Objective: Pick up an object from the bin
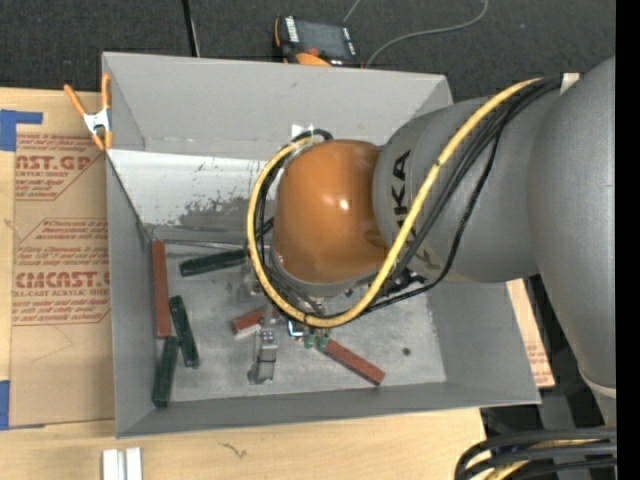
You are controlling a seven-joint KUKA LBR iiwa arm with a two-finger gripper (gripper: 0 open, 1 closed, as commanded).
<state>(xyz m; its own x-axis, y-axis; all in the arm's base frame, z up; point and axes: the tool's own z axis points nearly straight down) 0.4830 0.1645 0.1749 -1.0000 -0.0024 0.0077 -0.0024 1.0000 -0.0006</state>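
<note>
Arm [500,198] enters from the right and covers the middle and upper right of the grey metal bin [130,298]; its orange cover [325,218] sits above the bin's middle. A long red-brown strip [159,288] lies along the left wall; three dark green sticks lie nearby, one [212,262] at the upper left of the floor, two [183,330] [164,370] at the lower left. A red-brown bar [352,360] lies slanted at the lower right; a short red-brown piece [248,321] lies mid-floor. The gripper [264,360] is low, just beside and below that short piece; whether it is released or clenched cannot be told.
</note>
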